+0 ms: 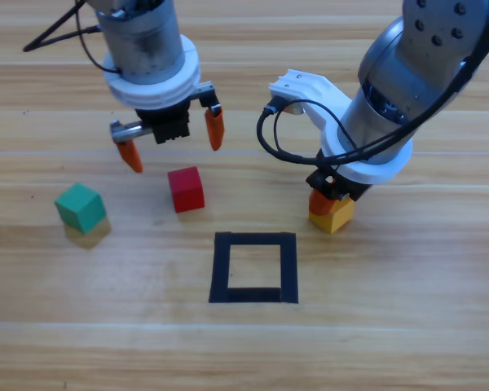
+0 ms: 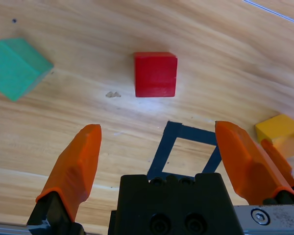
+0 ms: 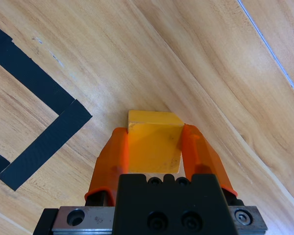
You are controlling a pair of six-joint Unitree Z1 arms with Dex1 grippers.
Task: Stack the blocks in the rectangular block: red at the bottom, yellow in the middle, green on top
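Black tape marks the rectangular block (image 1: 253, 267), a square outline on the wooden table (image 1: 407, 342), with nothing inside it yet; no stacking is done. The small matte red cube (image 1: 186, 189) sits just beyond the outline's far left corner; the left gripper (image 1: 172, 136) hangs above and behind it, jaws spread wide and holding nothing. The right gripper (image 3: 154, 149) has closed its jaws on the small yellow cube (image 1: 332, 215), right of the outline. The teal-green cube (image 1: 80, 207) lies well off to the left; all three placements remain.
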